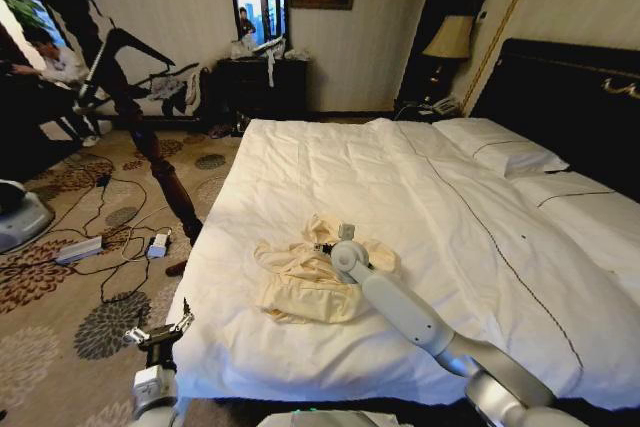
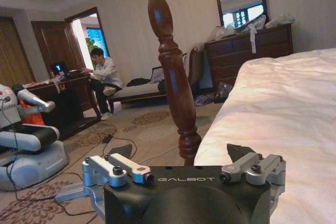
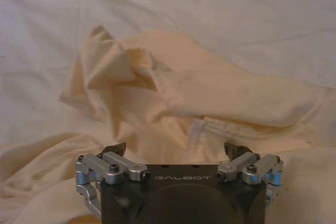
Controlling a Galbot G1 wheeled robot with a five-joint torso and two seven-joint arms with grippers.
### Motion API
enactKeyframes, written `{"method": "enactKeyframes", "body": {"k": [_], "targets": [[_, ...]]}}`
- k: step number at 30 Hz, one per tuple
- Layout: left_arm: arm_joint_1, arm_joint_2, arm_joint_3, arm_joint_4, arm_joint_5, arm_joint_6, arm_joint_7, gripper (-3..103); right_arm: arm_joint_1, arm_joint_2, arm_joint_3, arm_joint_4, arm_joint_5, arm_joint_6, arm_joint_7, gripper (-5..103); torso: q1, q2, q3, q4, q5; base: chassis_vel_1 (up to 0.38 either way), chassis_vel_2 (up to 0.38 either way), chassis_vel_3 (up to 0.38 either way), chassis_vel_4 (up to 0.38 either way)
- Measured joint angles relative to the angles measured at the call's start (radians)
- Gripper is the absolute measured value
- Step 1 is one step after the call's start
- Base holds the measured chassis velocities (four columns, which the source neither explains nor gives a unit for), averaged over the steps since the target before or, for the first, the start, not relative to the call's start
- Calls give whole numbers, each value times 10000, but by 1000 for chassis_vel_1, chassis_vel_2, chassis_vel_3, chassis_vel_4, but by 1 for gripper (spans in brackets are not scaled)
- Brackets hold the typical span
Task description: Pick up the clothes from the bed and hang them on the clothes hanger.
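Observation:
The clothes lie crumpled, cream and pale yellow, on the white duvet of the bed near its front left corner. My right gripper hovers just over the garment's far edge. In the right wrist view the right gripper is open, with the clothes spread right in front of its fingers and nothing held. My left gripper hangs open low beside the bed's front left corner; the left wrist view shows this gripper holding nothing. The clothes hanger hangs on the coat stand.
A tall dark wooden coat stand leans over the carpet left of the bed, its post close ahead of my left gripper. Cables and a power strip lie on the floor. A dresser, pillows and black headboard stand farther back.

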Motion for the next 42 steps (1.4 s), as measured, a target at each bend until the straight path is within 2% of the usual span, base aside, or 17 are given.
{"method": "enactKeyframes", "body": {"k": [3,4,6,8,12,14,18,19,22,24,27,28,30,31,33,37,42], "targets": [[-55,-13,59,68,10,0,-2,100,-16,13,77,-170,-129,63,73,100,0,0,0,-1,0,0,0,0,0],[-75,-19,80,87,17,0,-3,100,-26,14,111,-236,-169,117,73,103,0,0,0,-1,0,0,0,0,0],[-104,-29,112,110,28,0,-2,100,-45,17,195,-334,-233,251,74,97,0,0,0,-1,0,0,0,0,0],[-111,-30,118,119,32,2,-2,100,-57,13,229,-354,-242,289,73,97,0,0,0,-1,0,0,0,0,0],[-139,-30,126,133,40,12,-3,100,-125,-103,319,-342,-248,379,34,84,0,0,0,-1,0,0,0,0,0],[-139,-30,127,133,42,12,-4,100,-144,-127,343,-320,-245,394,17,84,0,0,0,-1,0,0,0,0,0],[-126,-30,135,129,47,15,-7,100,-251,-265,375,-99,-192,460,-28,65,0,0,-1,0,1,0,0,0,0],[-126,-30,135,129,47,15,-7,100,-251,-265,375,-99,-192,460,-28,65,0,0,-1,0,1,0,0,0,0],[-103,-33,122,106,51,15,-14,100,-357,-441,375,153,-145,568,-179,48,0,0,-1,-1,1,0,0,0,0],[-98,-34,121,102,52,13,-15,100,-378,-468,375,190,-144,600,-213,48,0,0,-1,0,1,0,0,0,0],[-78,-40,122,90,62,8,-20,100,-473,-595,376,375,-139,702,-330,33,0,0,-1,0,1,0,0,0,0],[-76,-43,126,88,66,6,-22,100,-499,-630,377,418,-139,717,-353,33,0,0,-1,0,1,0,0,0,0],[-75,-48,137,85,74,3,-25,100,-537,-678,386,461,-142,747,-386,22,0,0,-1,-1,1,0,0,0,0],[-75,-48,137,85,74,3,-25,100,-537,-678,386,461,-142,747,-386,22,0,0,-1,-1,1,0,0,0,0],[-74,-57,149,82,83,0,-28,100,-591,-724,412,470,-167,771,-411,11,0,0,-1,0,1,0,0,0,0],[-72,-65,160,82,103,-4,-32,100,-666,-823,432,558,-190,790,-429,2,0,0,-1,0,1,0,0,0,0],[-81,-69,160,77,106,-6,-36,100,-938,-1383,424,1410,-271,948,-567,0,0,0,-1,0,1,0,0,0,0]]}}
